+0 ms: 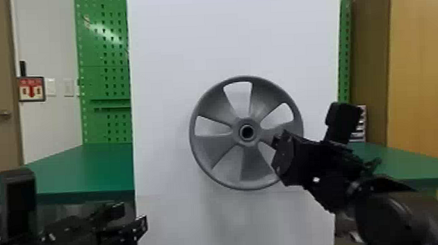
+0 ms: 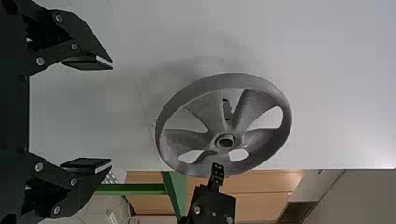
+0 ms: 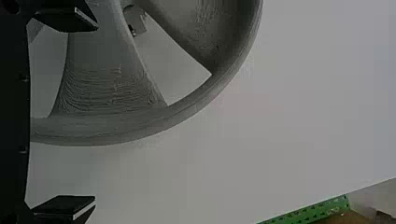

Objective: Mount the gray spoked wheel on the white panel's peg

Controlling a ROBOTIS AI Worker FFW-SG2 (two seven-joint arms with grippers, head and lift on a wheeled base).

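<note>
The gray spoked wheel [image 1: 221, 165] stands upright in front of the white panel [image 1: 165, 98], hub facing me; its hub hole looks dark. A small bracket-like part [image 3: 135, 21] shows behind it between two spokes in the right wrist view. My right gripper [image 1: 278, 155] is at the wheel's right side in the head view. From its wrist, the right gripper [image 3: 95, 113] is open, one finger over the spokes and the other outside the rim. Low at the left, my left gripper [image 1: 130, 215] is away from the wheel [image 2: 173, 105]; the left gripper [image 2: 111, 113] is open with nothing between its fingers.
A green table [image 1: 81, 170] extends behind the panel on both sides, with green pegboard [image 1: 103, 79] above it. At the far right stands a wooden cabinet [image 1: 418, 71]. The right arm [image 1: 388, 212] crosses in front of the panel's lower right edge.
</note>
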